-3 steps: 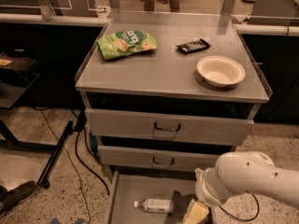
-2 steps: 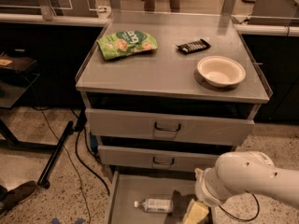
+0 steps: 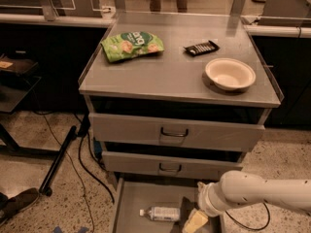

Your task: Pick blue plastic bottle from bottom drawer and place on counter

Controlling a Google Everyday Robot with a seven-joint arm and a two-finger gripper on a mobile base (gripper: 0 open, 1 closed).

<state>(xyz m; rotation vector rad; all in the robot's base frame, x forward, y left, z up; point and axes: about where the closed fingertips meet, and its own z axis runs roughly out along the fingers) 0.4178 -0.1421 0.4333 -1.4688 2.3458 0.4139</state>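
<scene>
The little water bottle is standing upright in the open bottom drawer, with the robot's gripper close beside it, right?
Not quite: the camera view shows the blue plastic bottle lying on its side in the open bottom drawer, not upright. The gripper is indeed close beside it.

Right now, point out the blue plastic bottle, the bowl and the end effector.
blue plastic bottle [image 3: 163,213]: camera view, label.
bowl [image 3: 230,73]: camera view, inner floor.
end effector [image 3: 193,223]: camera view, tip, beside bottle.

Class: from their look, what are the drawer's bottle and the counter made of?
The blue plastic bottle: apparently clear plastic, see-through body, white cap. The counter: likely matte metal, dull grey sheen. The gripper hangs over the bottom drawer, beside the bottle.
</scene>
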